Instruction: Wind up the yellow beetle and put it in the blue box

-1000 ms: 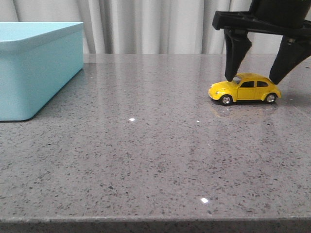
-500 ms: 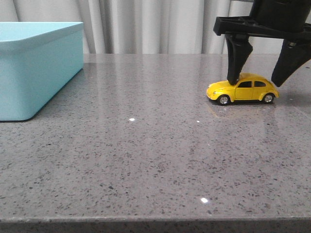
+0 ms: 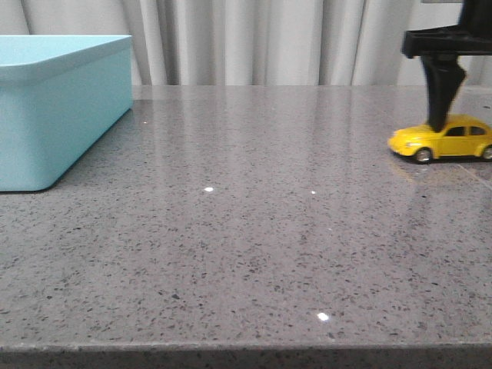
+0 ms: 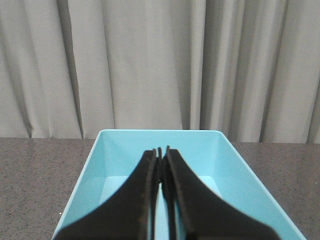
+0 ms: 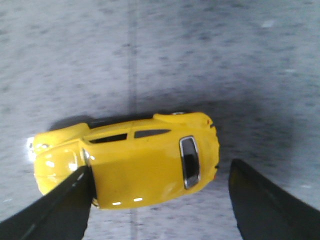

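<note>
The yellow beetle (image 3: 446, 141) stands on its wheels on the grey table at the far right, nose to the left, partly cut off by the frame edge. My right gripper (image 5: 159, 170) is open and straddles it lengthwise. One finger (image 3: 440, 88) rests against the windscreen; the other is apart from the rear and out of the front view. The beetle is at the lower left and middle of the right wrist view (image 5: 135, 175). The blue box (image 3: 61, 115) stands at the far left. My left gripper (image 4: 160, 151) is shut and empty, hovering over the box's bare inside (image 4: 230, 165).
Grey speckled table (image 3: 246, 231) with its front edge near the bottom of the front view. Pale curtains (image 3: 254, 38) hang behind the table. A wide stretch of tabletop lies between the box and the beetle.
My right gripper and the beetle have moved to the right along the table, the beetle still on its wheels. The far finger has left the front view. The box has not moved.
</note>
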Controlling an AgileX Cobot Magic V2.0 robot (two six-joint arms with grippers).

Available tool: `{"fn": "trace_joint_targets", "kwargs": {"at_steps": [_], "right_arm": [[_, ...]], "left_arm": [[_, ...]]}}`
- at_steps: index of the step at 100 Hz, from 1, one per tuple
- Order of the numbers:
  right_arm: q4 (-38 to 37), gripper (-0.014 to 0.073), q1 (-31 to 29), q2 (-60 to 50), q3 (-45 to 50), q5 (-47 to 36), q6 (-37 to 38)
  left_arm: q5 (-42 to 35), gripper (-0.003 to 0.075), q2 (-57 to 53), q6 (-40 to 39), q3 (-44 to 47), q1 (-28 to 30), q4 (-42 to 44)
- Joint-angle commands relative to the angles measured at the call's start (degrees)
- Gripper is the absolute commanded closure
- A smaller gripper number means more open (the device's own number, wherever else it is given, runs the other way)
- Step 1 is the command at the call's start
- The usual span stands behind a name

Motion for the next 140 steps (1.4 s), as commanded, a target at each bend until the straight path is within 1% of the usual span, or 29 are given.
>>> {"fn": "trace_joint_targets", "kwargs": {"at_steps": [1,15,24,39,54,70,117,127,140], "right_arm": [[-4.59,0.0032,-2.86,-2.31,-1.33,1.45,-0.13],[-5.74,0.0032,-6.13,-2.37,-1.33,2.53,-0.13],[-5.74,0.0032,-6.84,-2.93,-1.33,2.59,-0.18],[-5.29,0.0032,-6.83,-6.52,-1.97,2.08,-0.18],[-4.52,0.0032,-6.77,-12.65,-3.52,2.58,-0.18],[-4.09,0.0032,-6.77,-18.50,-3.52,3.10,-0.47],[-1.76,0.0032,-5.64,-30.47,-2.67,2.58,-3.18],[-1.70,0.0032,-5.64,-33.66,-1.19,0.88,-3.38],[-1.66,0.0032,-5.64,-38.28,2.19,-2.47,-3.39]], "left_arm": [[-4.72,0.0739,0.44,0.00,-1.98,-0.02,-0.50],[-4.72,0.0739,0.44,0.00,-1.98,-0.02,-0.50],[-4.72,0.0739,0.44,0.00,-1.98,-0.02,-0.50],[-4.72,0.0739,0.44,0.00,-1.98,-0.02,-0.50],[-4.49,0.0739,0.44,0.00,-1.98,-0.02,-0.50],[-4.49,0.0739,0.44,0.00,-1.98,-0.02,-0.50],[-4.41,0.0739,0.44,0.00,-1.98,-0.02,-0.53],[-1.43,0.0739,0.53,0.00,-3.31,-0.02,-0.53],[5.74,0.0739,2.22,0.00,-7.14,-0.12,-0.53]]}}
